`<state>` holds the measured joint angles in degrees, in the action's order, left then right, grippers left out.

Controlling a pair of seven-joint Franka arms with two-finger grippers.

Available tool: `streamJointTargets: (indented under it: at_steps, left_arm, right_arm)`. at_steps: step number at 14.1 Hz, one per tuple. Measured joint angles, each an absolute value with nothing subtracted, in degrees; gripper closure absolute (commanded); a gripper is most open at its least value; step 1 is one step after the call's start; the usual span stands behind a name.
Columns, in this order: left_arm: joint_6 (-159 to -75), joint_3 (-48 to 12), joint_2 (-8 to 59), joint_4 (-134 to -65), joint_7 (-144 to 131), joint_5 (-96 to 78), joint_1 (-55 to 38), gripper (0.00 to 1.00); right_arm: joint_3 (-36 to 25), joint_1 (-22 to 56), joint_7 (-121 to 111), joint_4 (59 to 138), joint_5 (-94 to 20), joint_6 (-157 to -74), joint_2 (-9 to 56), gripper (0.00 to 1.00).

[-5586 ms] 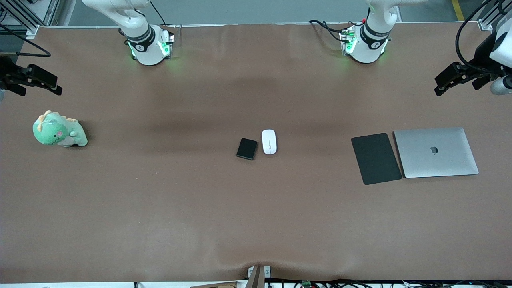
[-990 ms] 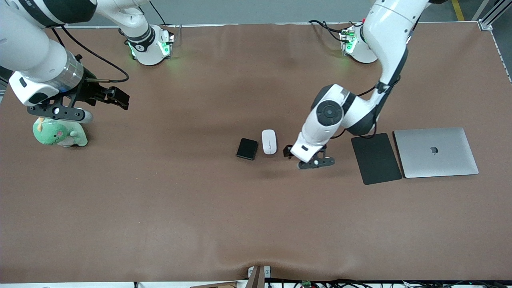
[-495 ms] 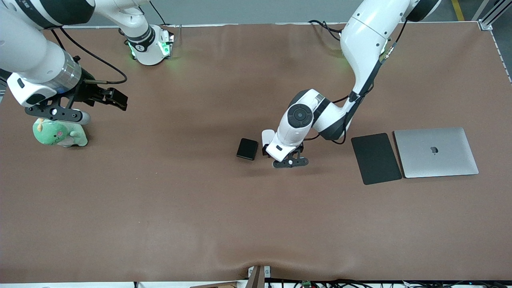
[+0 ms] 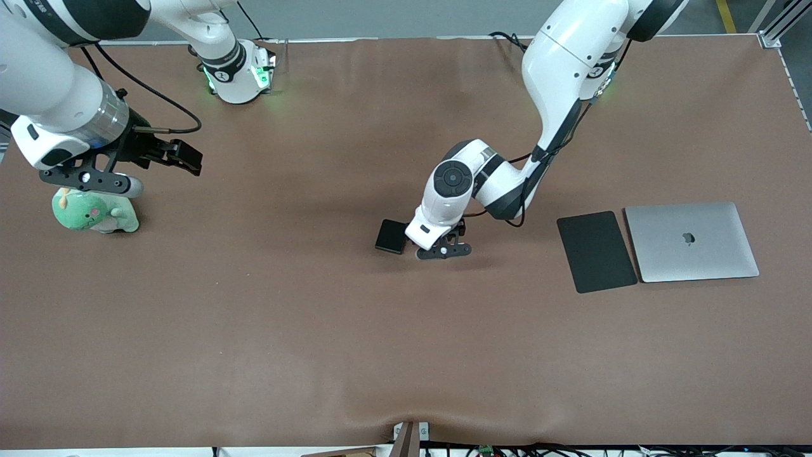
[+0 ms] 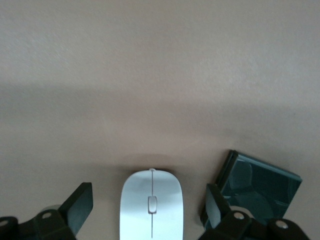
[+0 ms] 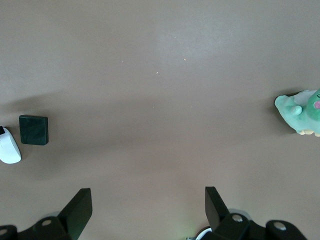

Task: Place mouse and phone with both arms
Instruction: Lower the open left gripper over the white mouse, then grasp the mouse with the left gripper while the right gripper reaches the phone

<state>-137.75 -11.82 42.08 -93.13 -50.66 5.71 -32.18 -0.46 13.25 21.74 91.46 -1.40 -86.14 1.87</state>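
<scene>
The left claw (image 5: pixel 150 215) hangs spread wide over the mouse (image 5: pixel 151 205), which lies on the worktop (image 4: pixel 317 317) just beside the phone (image 4: pixel 391 236). The grasp seems at hand: next, lower and pinch the mouse's sides without nudging the phone. The right claw (image 6: pixel 148 212), open and empty, waits over the plush toy (image 4: pixel 94 212) toward the right arm's end.

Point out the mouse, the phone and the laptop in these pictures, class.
mouse (image 5: pixel 151 210): left wrist view, on its white top beside the centre line.
phone (image 4: pixel 390 235): front view, middle of its black face.
laptop (image 4: pixel 691 241): front view, middle of its silver lid.
</scene>
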Motion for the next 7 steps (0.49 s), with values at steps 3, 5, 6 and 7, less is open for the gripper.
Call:
streamJointTargets:
  at_steps: [3,5,6,7]
  left_arm:
    - [-137.7,-11.7,42.3,-93.1,-52.4,7.9,-32.9,0.00]
    - [-137.6,-11.7,42.5,-93.1,-54.9,10.7,-32.9,0.00]
    - [-137.6,-11.7,42.7,-93.1,-55.4,11.2,-32.9,0.00]
    - [-137.6,-11.7,43.0,-93.1,-55.7,11.3,-33.0,0.00]
  right_arm:
    - [-0.5,13.3,21.8,92.4,-1.4,-86.7,1.9,0.00]
    - [-0.5,13.3,21.8,92.8,-1.4,-86.9,1.9,0.00]
    - [-0.5,13.3,21.8,93.1,-1.7,-86.9,2.1,0.00]
    - [-0.5,13.3,22.2,93.5,-2.4,-87.1,2.5,0.00]
